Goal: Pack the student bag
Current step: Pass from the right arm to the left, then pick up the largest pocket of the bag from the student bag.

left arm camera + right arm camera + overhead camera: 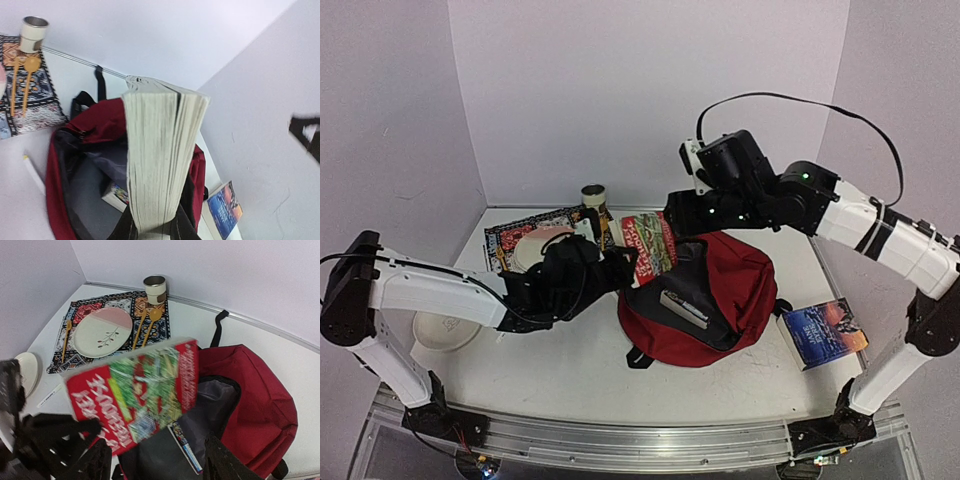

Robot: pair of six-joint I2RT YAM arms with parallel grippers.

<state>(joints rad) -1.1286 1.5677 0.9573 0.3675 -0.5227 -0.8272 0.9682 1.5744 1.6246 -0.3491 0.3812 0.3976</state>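
No wording can be read with certainty. The red book carries large white block lettering across its cover, but this is blurred in the right wrist view and too small in the top view to be made out. The blue book shows pale title lines on its cover, which are likewise too small to decipher; no label, brand or number is legible.

Left arm: stretched low from base toward table centre, forearm near level. Left gripper: clamped on book. Right arm: raised, elbow high, reaching in from right side. Right gripper: just beside book, fingers spread wide, holding nothing.
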